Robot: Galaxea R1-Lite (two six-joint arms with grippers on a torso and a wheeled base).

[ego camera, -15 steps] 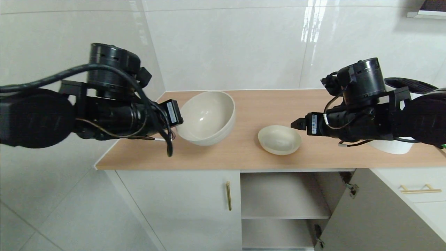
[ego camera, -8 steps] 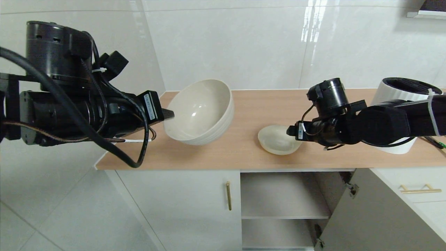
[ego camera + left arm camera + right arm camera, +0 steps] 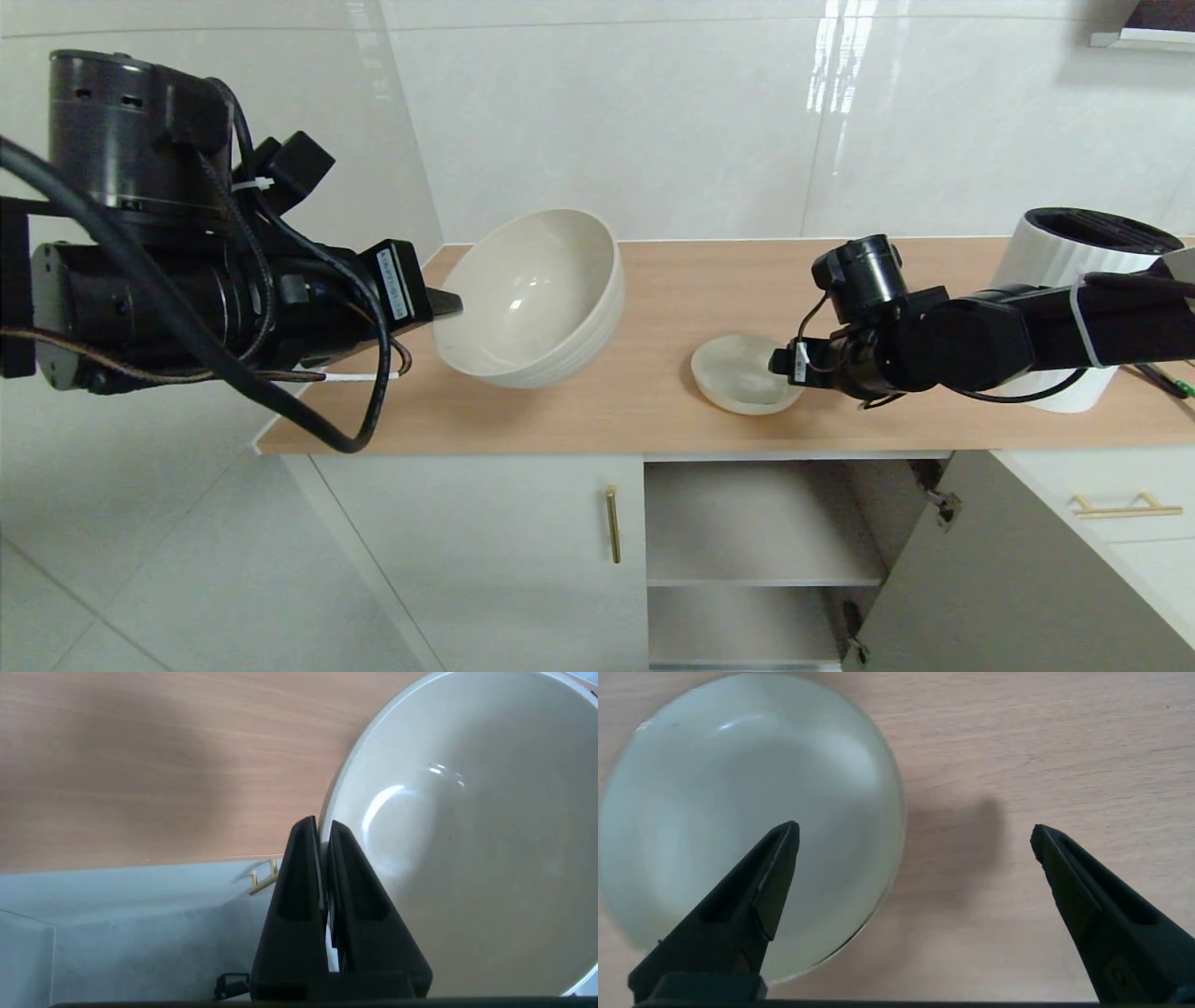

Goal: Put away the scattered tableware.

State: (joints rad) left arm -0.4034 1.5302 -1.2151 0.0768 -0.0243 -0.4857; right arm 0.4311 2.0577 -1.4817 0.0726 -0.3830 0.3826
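The left tool (image 3: 453, 303) is closed narrowly on the rim of the large bowl (image 3: 541, 299), with one finger inside the rim and the other outside it, as is seen in the left wrist view (image 3: 324, 835). The large bowl is held tilted, and its opening is turned up and toward the left tool. The bowl's body extends away from the tool, over the wooden worktop (image 3: 653, 411). Whether its base touches the worktop cannot be told.

The right tool (image 3: 777, 359) is spread wide and is placed low at the near edge of the small bowl (image 3: 742, 373). In the right wrist view, the small bowl's rim is found between the two fingers: one fingertip (image 3: 775, 859) is seen over the bowl's inside, and the other is seen over bare worktop beside it. Whether either finger touches the bowl cannot be told. The small bowl (image 3: 738, 840) is set upright on the worktop, just ahead of the right tool and well apart from the large bowl.

A white ribbed container (image 3: 1046, 238) is set on the worktop behind the right arm, on the far side from the bowls. Below the worktop, under the right tool, a cabinet compartment (image 3: 756, 523) is open, with its door (image 3: 980, 579) swung outward. A gold handle (image 3: 611, 525) is fixed on the closed door beside it.
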